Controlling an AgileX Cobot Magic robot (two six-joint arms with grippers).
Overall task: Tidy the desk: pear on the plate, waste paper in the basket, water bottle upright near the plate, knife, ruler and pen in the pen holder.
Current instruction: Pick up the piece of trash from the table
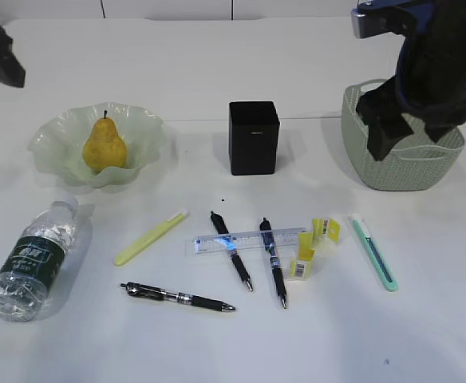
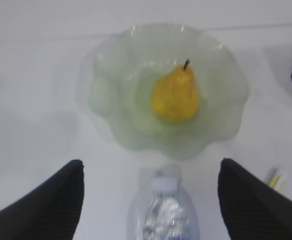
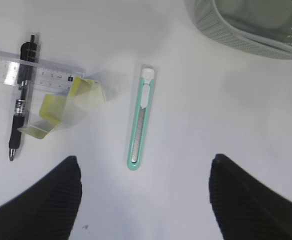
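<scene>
The yellow pear (image 1: 104, 144) (image 2: 175, 95) lies in the pale green plate (image 1: 53, 132) (image 2: 111, 90). The water bottle (image 1: 33, 259) (image 2: 166, 215) lies on its side in front of the plate. My left gripper (image 2: 151, 162) hovers open high up, tilted toward the plate and the bottle, touching nothing. The ruler (image 1: 245, 239) (image 3: 46, 70), three black pens (image 1: 231, 250), yellow waste paper (image 1: 313, 247) (image 3: 61, 107) and a green knife (image 1: 374, 251) (image 3: 142, 120) lie on the desk. My right gripper (image 3: 143, 159) (image 1: 400, 120) stands open high above the knife. The black pen holder (image 1: 254, 137) is upright.
The sage-green basket (image 1: 392, 171) (image 3: 246, 30) stands at the right, partly behind my right arm. A yellow knife (image 1: 149, 238) lies left of the ruler. One pen (image 1: 177, 297) lies nearer the front edge.
</scene>
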